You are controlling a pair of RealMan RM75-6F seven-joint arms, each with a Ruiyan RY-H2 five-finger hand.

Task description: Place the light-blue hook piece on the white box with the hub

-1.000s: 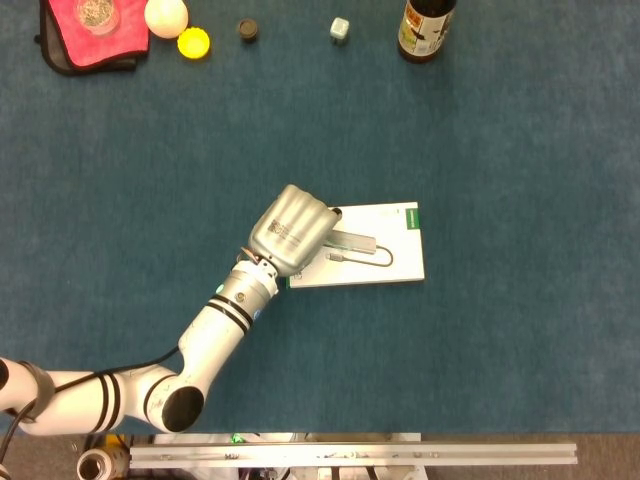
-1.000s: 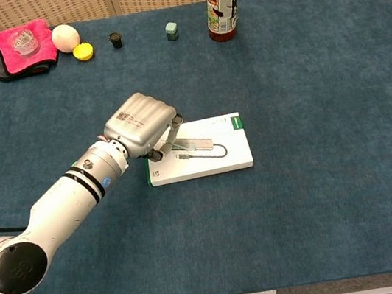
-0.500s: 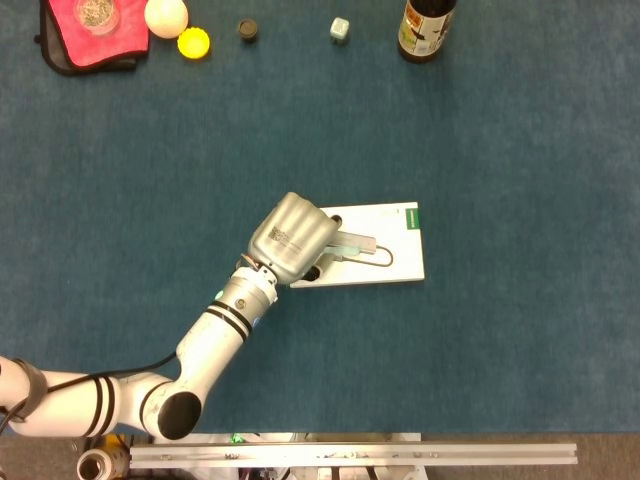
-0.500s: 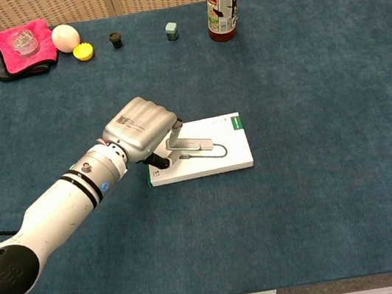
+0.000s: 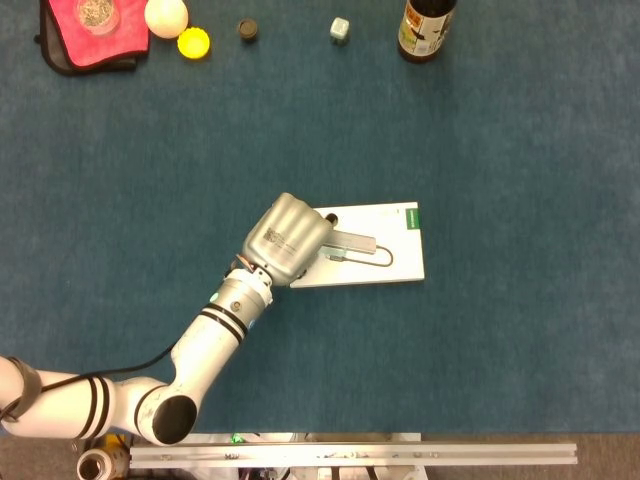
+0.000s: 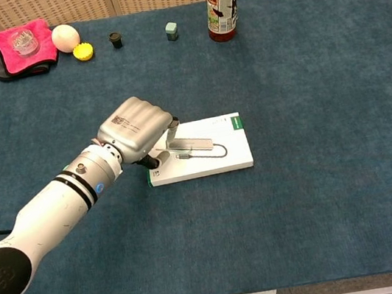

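The small light-blue piece [image 5: 340, 30] [image 6: 172, 31] sits at the table's far edge, between a black cap and a bottle, far from any hand. The white box [image 5: 395, 262] [image 6: 228, 158] lies flat at mid-table with a grey hub and its looped cable [image 5: 355, 243] [image 6: 194, 145] printed on top. My left hand [image 5: 285, 238] [image 6: 136, 129] hangs over the box's left end with its back to the cameras. One finger reaches toward the hub's left end, and another shows over the box's left end. My right hand does not show.
Along the far edge stand a brown bottle [image 5: 425, 25] [image 6: 222, 1], a black cap [image 5: 247, 30], a yellow cap [image 5: 194, 42], a white ball [image 5: 166, 15] and a pink cloth [image 5: 90, 35] holding a clear dish. Blue carpet covers the table.
My left hand has drawn back slightly to the left, uncovering more of the hub's left end. The box and light-blue piece have stayed put.
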